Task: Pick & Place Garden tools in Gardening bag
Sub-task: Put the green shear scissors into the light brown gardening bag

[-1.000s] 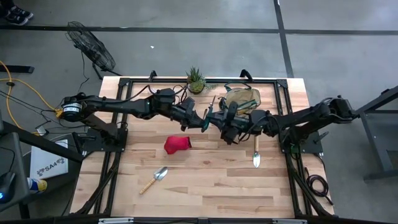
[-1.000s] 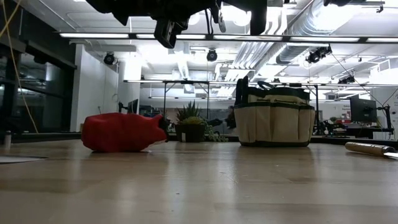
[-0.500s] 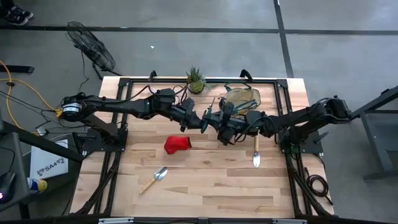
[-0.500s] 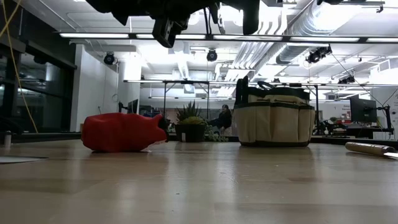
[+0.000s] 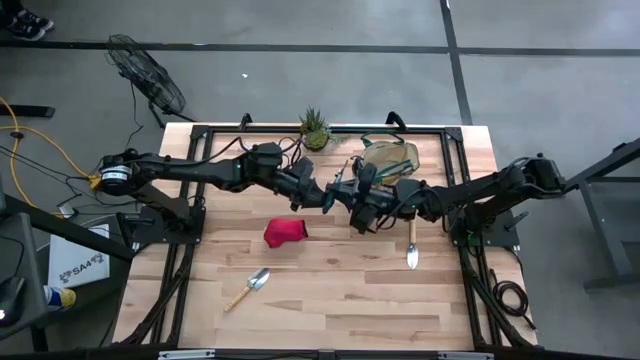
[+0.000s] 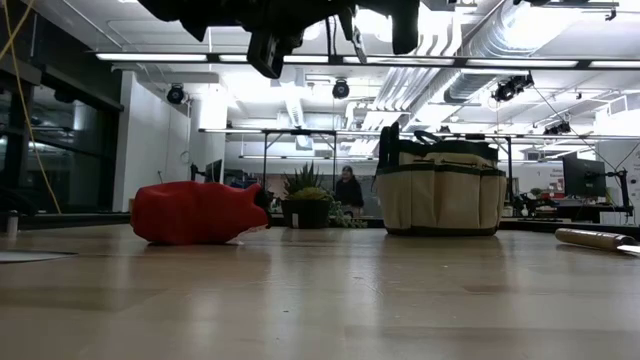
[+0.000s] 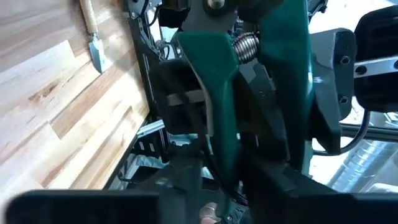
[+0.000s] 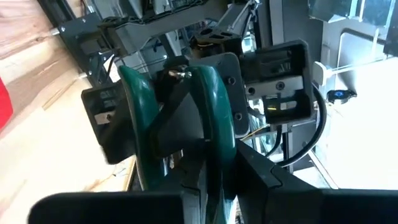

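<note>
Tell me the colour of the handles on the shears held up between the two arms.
Dark teal-green, clearest in the left wrist view on the shears.

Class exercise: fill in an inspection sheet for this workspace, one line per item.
Surface: wooden table, planks bare at the front.
Job's things: gardening bag at the back; red glove, near trowel and far trowel lying on the table; teal-handled shears in the air between the arms.
Clutter: potted plant at the back edge.
Grippers: left gripper and right gripper meet at the shears above mid-table.
Cables: yellow cable on the floor.
Surroundings: floor fan; person far behind.
</note>
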`<state>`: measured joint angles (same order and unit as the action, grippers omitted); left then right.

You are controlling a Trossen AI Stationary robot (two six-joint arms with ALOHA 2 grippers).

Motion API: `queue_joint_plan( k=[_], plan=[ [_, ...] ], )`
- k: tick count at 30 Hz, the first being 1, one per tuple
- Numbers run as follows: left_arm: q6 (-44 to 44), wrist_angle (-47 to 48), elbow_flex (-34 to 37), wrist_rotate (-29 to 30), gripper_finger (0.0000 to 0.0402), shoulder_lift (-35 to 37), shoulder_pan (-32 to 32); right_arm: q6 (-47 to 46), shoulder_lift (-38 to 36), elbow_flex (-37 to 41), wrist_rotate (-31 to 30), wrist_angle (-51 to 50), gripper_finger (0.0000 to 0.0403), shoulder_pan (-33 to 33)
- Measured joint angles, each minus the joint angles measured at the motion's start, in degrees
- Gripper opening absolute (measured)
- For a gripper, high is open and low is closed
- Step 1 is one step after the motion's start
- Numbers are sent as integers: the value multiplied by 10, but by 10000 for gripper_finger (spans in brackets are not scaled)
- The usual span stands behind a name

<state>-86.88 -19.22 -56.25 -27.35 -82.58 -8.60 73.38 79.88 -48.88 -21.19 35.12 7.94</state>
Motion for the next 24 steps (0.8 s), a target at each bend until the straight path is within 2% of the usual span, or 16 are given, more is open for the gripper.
queue_joint_plan(
  k=[4, 7, 14, 24],
  plan=[
    [2, -3, 0, 3, 148, -1, 0, -20, 0, -1, -7, 1, 44, 0],
    [5, -1, 0, 4, 163, -1, 0, -23, 0, -1, -9, -4, 44, 0],
    [18, -2, 0, 0, 165, -1, -5, -78, -1, -1, -24, -33, 43, 3],
    [76, 15, 1, -51, 166, 1, -31, -156, -9, -1, -53, -82, 43, 25]
  ],
)
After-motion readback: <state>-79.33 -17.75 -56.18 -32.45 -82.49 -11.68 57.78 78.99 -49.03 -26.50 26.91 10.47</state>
